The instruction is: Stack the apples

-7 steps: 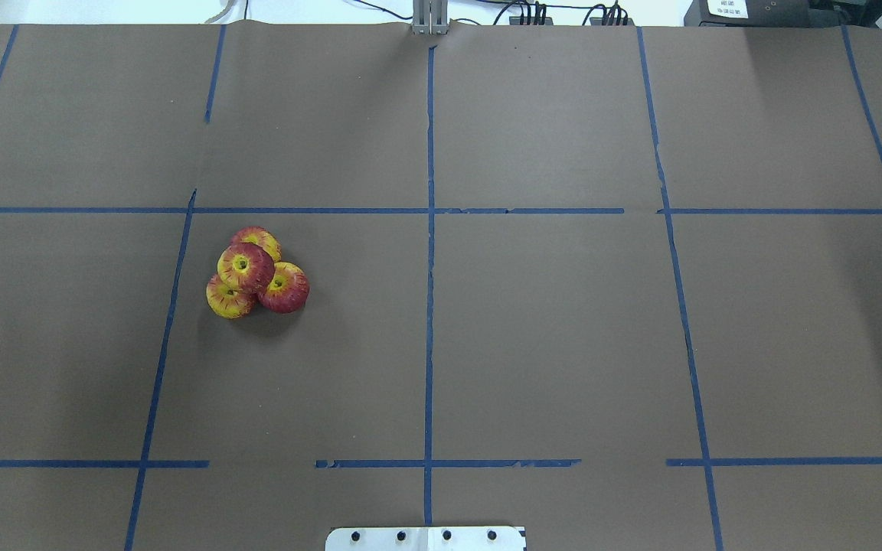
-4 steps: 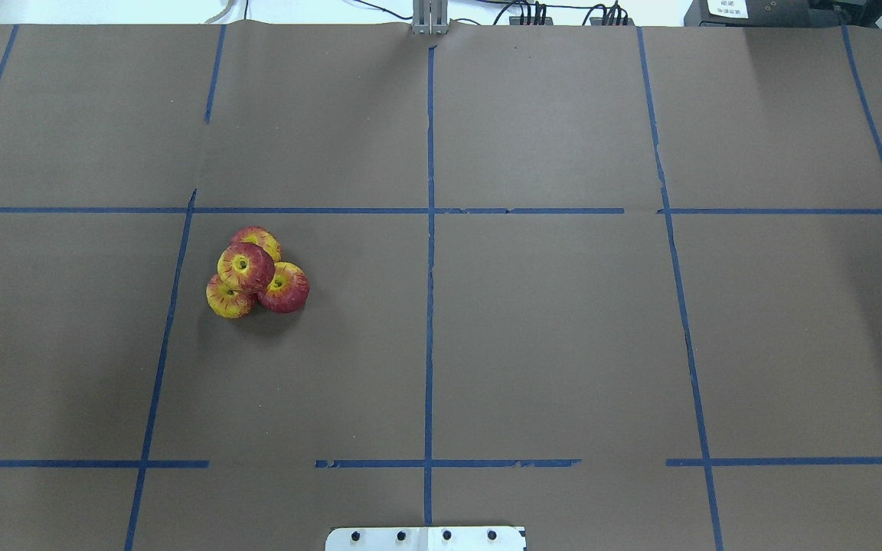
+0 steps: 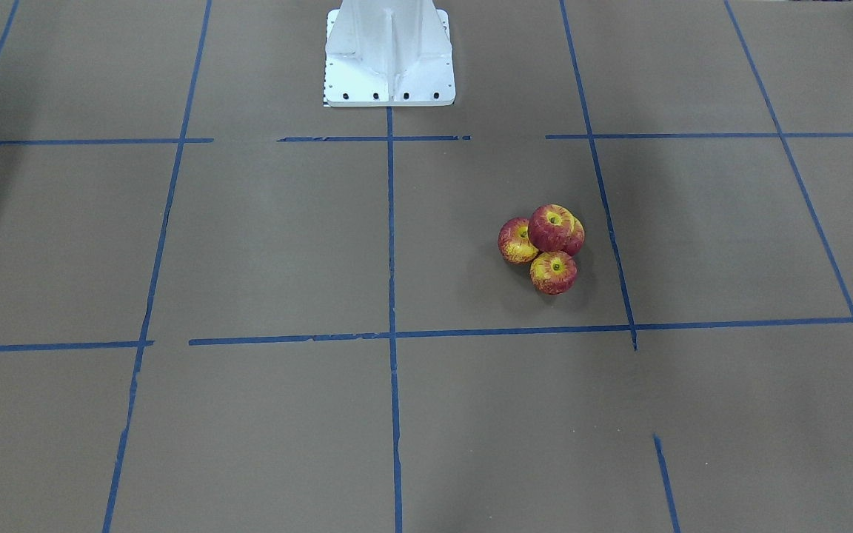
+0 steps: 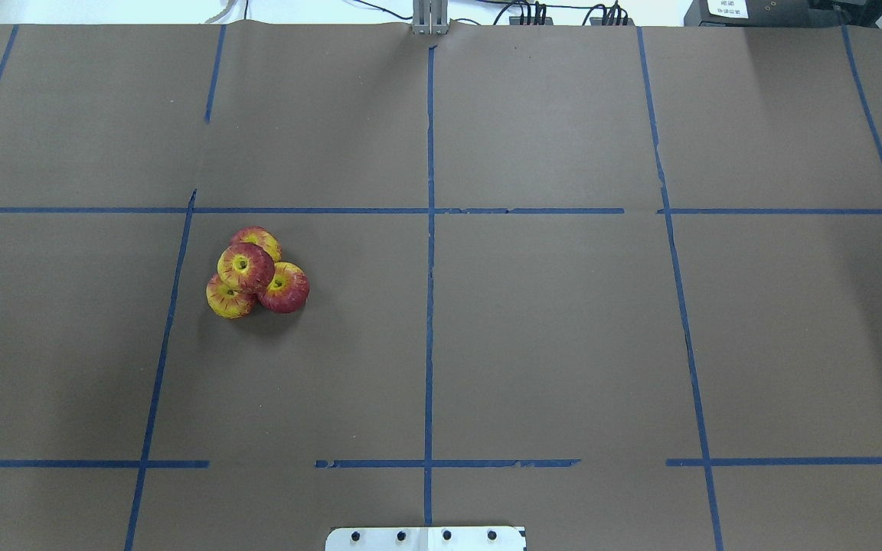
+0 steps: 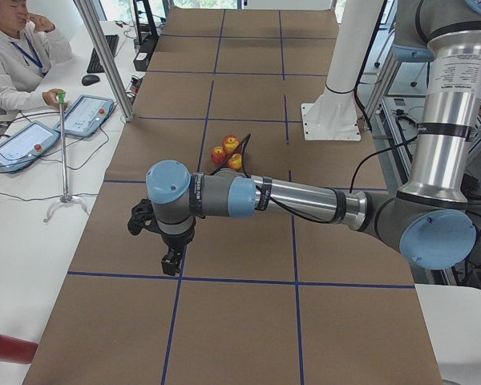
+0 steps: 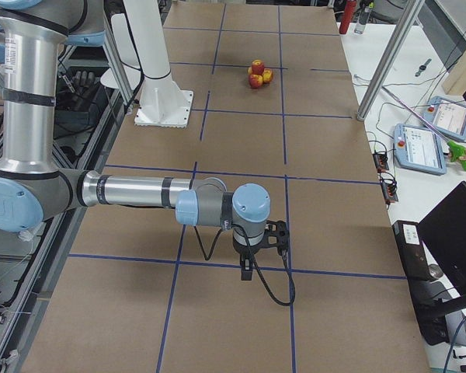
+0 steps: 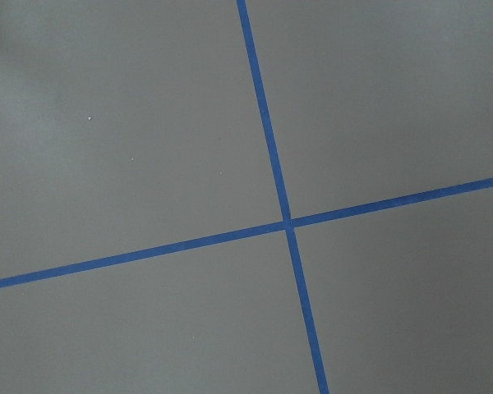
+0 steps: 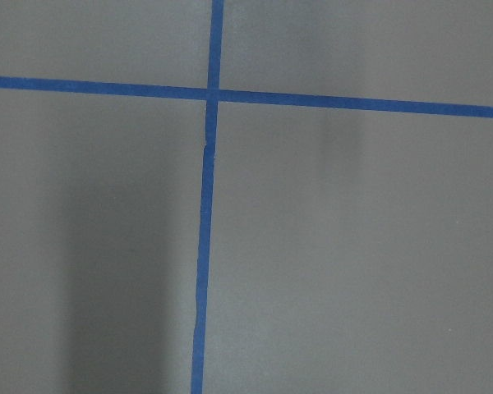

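Four apples sit in one cluster on the brown table on the robot's left side. One apple (image 4: 246, 265) rests on top of three others (image 4: 261, 239) (image 4: 227, 300) (image 4: 285, 289). The cluster also shows in the front view (image 3: 554, 227), the exterior left view (image 5: 228, 150) and the exterior right view (image 6: 258, 74). My left gripper (image 5: 170, 261) hangs over the table's left end, far from the apples. My right gripper (image 6: 247, 268) hangs over the table's right end. I cannot tell whether either is open or shut. Both wrist views show only bare table and blue tape.
Blue tape lines (image 4: 429, 306) grid the brown table. The white robot base (image 3: 389, 52) stands at the near middle edge. An operator (image 5: 16, 56) sits beside tablets (image 5: 84, 115) at a side table, and metal frame posts (image 5: 104, 56) stand along it.
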### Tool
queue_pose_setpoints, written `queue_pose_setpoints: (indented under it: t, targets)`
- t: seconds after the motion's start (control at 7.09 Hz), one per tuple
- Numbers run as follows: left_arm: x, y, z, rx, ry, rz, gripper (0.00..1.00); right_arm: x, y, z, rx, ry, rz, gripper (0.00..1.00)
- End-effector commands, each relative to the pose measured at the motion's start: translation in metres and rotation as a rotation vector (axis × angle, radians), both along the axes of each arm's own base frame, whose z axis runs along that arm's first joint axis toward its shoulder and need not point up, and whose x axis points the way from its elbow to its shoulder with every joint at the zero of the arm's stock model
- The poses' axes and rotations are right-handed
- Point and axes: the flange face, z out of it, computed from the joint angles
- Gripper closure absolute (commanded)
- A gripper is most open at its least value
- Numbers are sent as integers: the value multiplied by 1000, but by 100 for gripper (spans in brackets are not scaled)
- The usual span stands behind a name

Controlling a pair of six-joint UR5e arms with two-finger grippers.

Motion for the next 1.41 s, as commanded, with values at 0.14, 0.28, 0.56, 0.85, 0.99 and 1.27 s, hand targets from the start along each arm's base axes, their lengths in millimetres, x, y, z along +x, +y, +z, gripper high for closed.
queue_pose_setpoints:
  t: [0.14,0.28,0.56,0.85,0.99,1.27]
  targets:
    - [0,-3,-3,2,1,-3,0,0,0,0,0,0,0,0]
    - [0,-3,0,-2,1,-1,0,0,0,0,0,0,0,0]
    - [0,-7,-8,18,1,2,0,0,0,0,0,0,0,0]
    - [1,-8,-15,34,1,5,0,0,0,0,0,0,0,0]
    - [2,-10,-12,28,2,6,0,0,0,0,0,0,0,0]
    - [2,-11,-10,41,0,5,0,0,0,0,0,0,0,0]
